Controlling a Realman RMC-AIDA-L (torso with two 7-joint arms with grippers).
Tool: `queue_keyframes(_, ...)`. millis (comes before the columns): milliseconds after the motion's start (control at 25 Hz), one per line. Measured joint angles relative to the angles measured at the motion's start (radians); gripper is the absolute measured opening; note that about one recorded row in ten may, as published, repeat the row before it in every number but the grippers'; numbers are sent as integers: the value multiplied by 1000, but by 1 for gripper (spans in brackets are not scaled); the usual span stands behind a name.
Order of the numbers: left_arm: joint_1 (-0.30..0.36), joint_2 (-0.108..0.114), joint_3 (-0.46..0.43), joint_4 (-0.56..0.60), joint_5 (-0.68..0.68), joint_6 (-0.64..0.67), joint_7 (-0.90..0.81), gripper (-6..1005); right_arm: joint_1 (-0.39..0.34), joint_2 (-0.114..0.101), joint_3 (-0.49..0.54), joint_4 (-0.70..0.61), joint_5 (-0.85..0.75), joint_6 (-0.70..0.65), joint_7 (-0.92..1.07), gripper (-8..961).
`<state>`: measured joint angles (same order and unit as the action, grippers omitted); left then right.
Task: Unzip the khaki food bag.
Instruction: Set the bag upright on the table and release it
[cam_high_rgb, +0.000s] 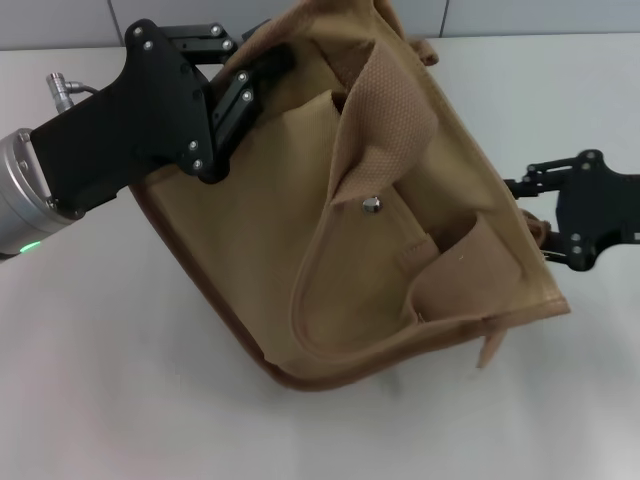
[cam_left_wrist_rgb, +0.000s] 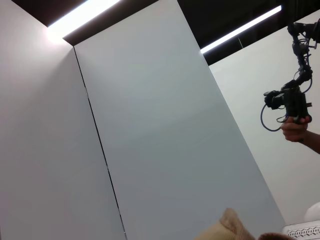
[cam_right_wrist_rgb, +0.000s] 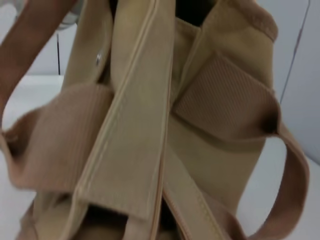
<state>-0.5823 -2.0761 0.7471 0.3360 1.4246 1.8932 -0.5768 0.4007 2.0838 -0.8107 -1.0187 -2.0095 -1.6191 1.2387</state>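
Observation:
The khaki food bag (cam_high_rgb: 330, 230) is held tilted over the white table, front pocket with its silver snap (cam_high_rgb: 371, 205) facing up and a wide webbing handle (cam_high_rgb: 395, 95) draped over it. My left gripper (cam_high_rgb: 255, 62) is shut on the bag's far upper-left edge. My right gripper (cam_high_rgb: 545, 230) is at the bag's right end, against its top corner. The right wrist view shows the bag (cam_right_wrist_rgb: 145, 125) close up, with both handles and the snap (cam_right_wrist_rgb: 100, 59). The zipper is not clearly visible. A bit of tan fabric (cam_left_wrist_rgb: 227, 229) shows in the left wrist view.
The white table (cam_high_rgb: 120, 380) runs around the bag, with a grey wall behind it. The left wrist view looks up at wall panels (cam_left_wrist_rgb: 165, 140) and ceiling lights, with a person's hand holding a camera rig (cam_left_wrist_rgb: 292, 112) at the far side.

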Motion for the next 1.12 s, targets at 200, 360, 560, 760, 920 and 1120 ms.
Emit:
queue_keyframes(200, 8, 0, 1, 0, 0, 1, 0, 58, -3, 0, 5, 2, 58, 35, 11, 484)
queue_keyframes(360, 22, 0, 2, 0, 0, 2, 0, 58, -17, -2, 33, -37, 127, 42, 54, 313)
queue_keyframes(560, 34, -1, 9, -13, 0, -2, 0, 58, -40, -2, 51, -92, 230, 46, 68, 131)
queue_keyframes(760, 55, -2, 36, -52, 4, -5, 13, 58, -16, -4, 131, -117, 318, 49, 111, 68)
queue_keyframes(920, 70, -3, 38, -150, 6, -11, 101, 58, 0, -4, 142, -155, 353, 50, 135, 59)
queue_keyframes(1120, 83, -4, 38, -253, 9, -58, 177, 58, 23, -4, 136, -151, 356, 73, 167, 58)
